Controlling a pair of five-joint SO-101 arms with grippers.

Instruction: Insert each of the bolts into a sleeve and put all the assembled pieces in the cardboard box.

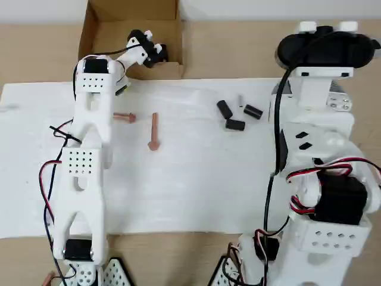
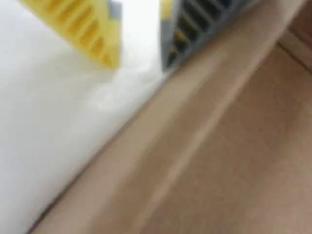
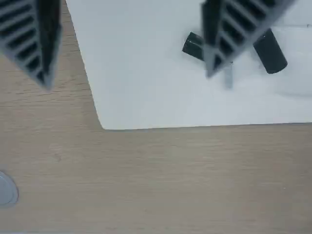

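Left end effector (image 1: 149,52) is hanging just outside the cardboard box (image 1: 95,24), fingers apart; right end effector (image 3: 127,75) is gaping too. Two bolts (image 1: 154,131) and three sleeves (image 1: 235,125) are lying on the bench (image 1: 238,42).

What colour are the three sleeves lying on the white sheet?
The sleeves are black, and the high view shows them best.

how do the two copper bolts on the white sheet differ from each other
Pose: the left bolt lies crosswise on the white sheet, while the right bolt lies lengthwise, its head toward the arms' bases.
Cover: the left arm hides one end of the left bolt, while the right bolt shows in full.
Shared: both are copper-coloured, lie flat, have no sleeve on them, and are outside the cardboard box.
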